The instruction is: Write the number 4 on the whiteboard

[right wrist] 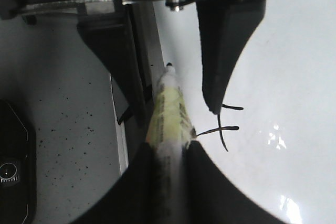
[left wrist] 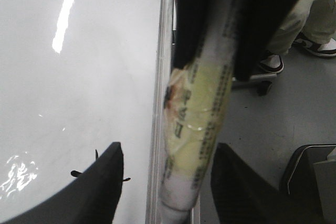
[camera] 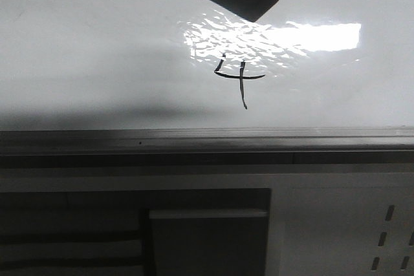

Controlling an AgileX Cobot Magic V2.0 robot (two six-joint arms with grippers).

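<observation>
The number 4 (camera: pixel 238 77) sits on the whiteboard (camera: pixel 84 63) just below the glare. The right gripper (right wrist: pixel 167 153) pinches a marker (right wrist: pixel 167 114); the left gripper (left wrist: pixel 165 179) is spread, apparently around the same marker.

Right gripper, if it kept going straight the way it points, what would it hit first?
Most likely the left gripper, which faces it: the marker held by the right gripper reaches between its open fingers. Depth is hard to judge.
</observation>
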